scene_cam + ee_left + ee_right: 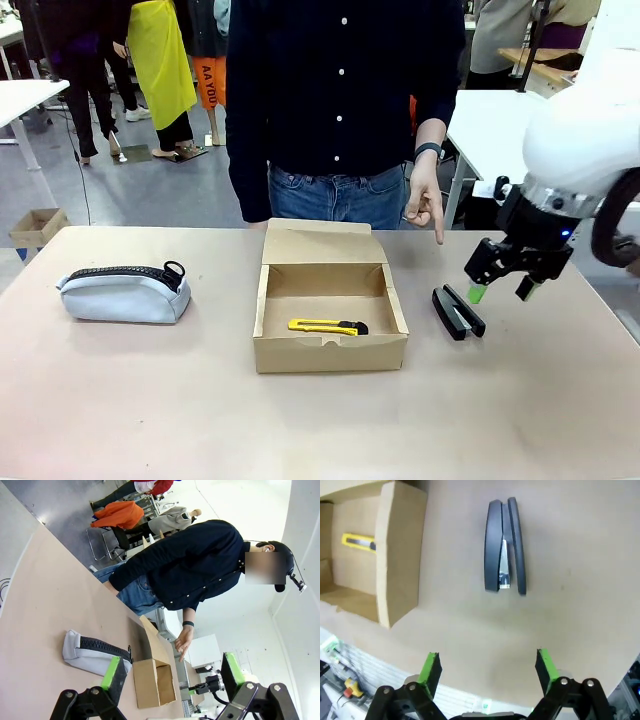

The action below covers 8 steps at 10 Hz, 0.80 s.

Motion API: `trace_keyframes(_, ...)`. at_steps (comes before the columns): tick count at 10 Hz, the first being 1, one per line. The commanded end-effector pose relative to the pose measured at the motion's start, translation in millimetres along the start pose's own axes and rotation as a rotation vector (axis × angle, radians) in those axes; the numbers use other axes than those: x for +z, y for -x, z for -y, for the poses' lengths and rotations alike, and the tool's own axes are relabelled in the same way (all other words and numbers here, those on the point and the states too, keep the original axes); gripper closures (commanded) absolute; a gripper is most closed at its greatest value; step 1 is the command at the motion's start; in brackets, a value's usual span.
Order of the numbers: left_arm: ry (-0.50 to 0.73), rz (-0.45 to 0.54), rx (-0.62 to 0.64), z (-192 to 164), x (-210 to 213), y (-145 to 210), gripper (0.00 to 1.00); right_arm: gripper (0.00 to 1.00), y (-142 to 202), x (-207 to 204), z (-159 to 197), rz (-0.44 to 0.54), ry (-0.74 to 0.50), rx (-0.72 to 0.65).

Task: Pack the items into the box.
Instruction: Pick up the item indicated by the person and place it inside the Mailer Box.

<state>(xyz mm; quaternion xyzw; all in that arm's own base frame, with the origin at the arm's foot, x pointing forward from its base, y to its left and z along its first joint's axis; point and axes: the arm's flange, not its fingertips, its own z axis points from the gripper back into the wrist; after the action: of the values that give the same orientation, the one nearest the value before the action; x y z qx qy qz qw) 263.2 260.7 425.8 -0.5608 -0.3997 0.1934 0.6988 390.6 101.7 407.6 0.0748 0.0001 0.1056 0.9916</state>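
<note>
- Shallow brown cardboard box point(330, 352): stands at the middle of the tan table point(150, 400), open, with its hinged lid flap folded back toward the person at the far side.
- Yellow-and-black utility knife point(327, 326): lies flat inside the box, near the front wall.
- Small black stapler point(457, 311): lies on the table just right of the box, apart from its wall.
- Light grey fabric pouch with a black zipper point(125, 292): rests on the table well to the left of the box, zipper uppermost.
- Right gripper point(502, 290): hangs above the table right of the box, just beyond the stapler. Its green-padded fingers are spread and hold nothing.
- Left gripper point(171, 672): fingers wide apart and empty. The pouch and the box lie beyond them.
- Person's hand point(425, 205): hangs behind the box's far right corner, with the index finger pointing down.
</note>
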Motion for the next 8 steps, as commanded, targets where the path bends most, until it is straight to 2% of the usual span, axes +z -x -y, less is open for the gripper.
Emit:
trace_keyframes(1, 0.026, 0.019, -0.019, 0.1, -0.6, 0.8, 0.0, 0.0, -24.4, -36.1, -4.2, 0.041, 0.114, -0.032)
trace_keyframes(4, 0.026, 0.019, -0.019, 0.1, -0.6, 0.8, 0.0, 0.0, -36.0, -68.3, -4.9, 0.063, 0.205, -0.073)
trace_keyframes(8, 0.026, 0.019, -0.019, 0.1, -0.6, 0.8, 0.0, 0.0, -45.9, -98.8, -1.0, 0.075, 0.231, -0.059)
